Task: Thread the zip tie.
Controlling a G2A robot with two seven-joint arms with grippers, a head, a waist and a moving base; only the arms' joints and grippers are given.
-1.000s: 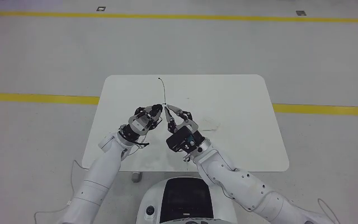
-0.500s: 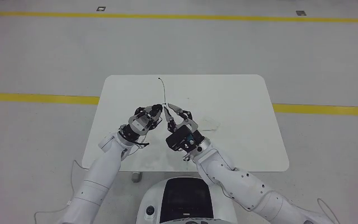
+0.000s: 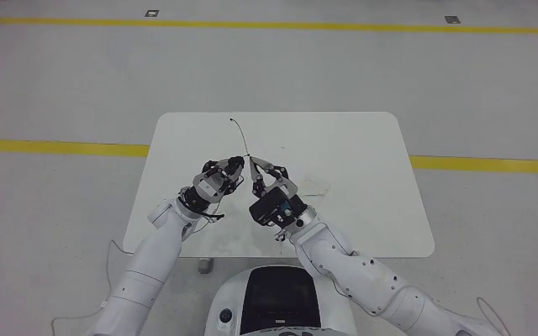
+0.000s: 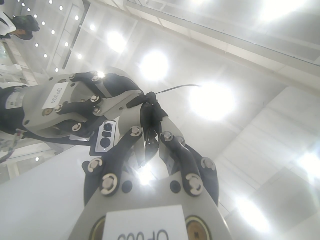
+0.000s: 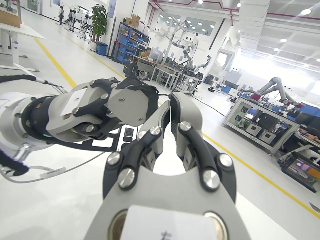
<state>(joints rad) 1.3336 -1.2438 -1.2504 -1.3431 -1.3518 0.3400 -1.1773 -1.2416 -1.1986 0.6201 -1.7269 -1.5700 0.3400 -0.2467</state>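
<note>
Both arms have their ends tip to tip above the near middle of the table. The left gripper is fully closed, and its dark fingertips pinch the zip tie at one place. The right gripper is closed down to a very thin slit between its ribbed pads, and at its tips it seems to pinch the same strap, just beside the left one. From this common point the thin free end of the zip tie rises and bends away from the robot, in the air over the table and touching nothing. The fingertips hide the place where the strap should enter its head, so I cannot tell how far it has passed.

I judge that the step in hand is the feeding of the strap through the head. To do it well, one gripper should only hold and not turn, so that the opening of the head faces the other gripper. The feeding gripper should hold the strap close to the opening, because a thin strap bends easily when it is pushed from far. The push should go straight along the line of the slot, in short strokes with a new grasp after each. If both grippers squeeze the same point, the strap cannot slide, so one must loosen a little first.
</note>
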